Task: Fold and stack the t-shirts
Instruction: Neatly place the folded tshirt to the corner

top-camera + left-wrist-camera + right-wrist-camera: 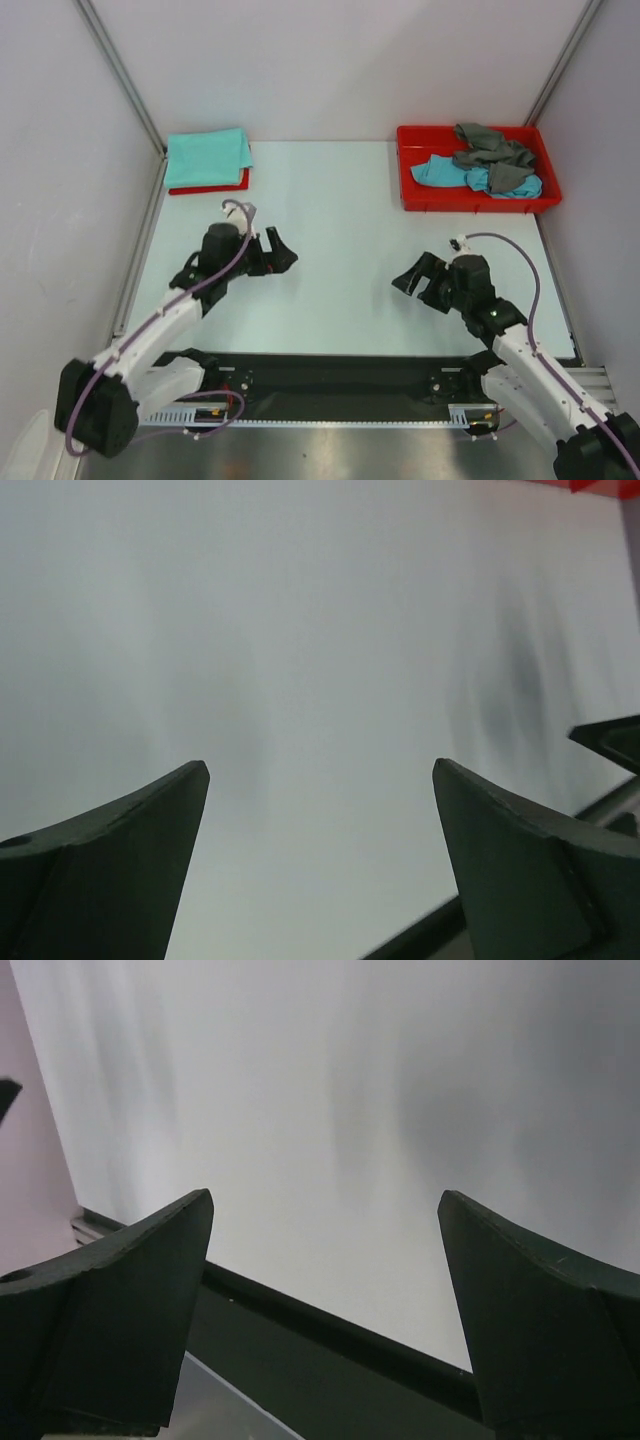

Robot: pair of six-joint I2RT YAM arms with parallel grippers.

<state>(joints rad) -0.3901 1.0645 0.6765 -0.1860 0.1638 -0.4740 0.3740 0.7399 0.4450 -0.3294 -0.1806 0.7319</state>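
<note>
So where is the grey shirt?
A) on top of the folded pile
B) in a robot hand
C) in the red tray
C: the grey shirt lies crumpled inside the red tray at the far right of the table, beside the turquoise-blue shirt.

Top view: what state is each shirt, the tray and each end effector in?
Tray: holds unfolded shirts.
Mint shirt: folded, top of the stack.
Red shirt: beneath it, only its edge showing.
Grey shirt: crumpled in the tray.
Turquoise shirt: crumpled in the tray.
Left end effector: open, empty.
Right end effector: open, empty.
</note>
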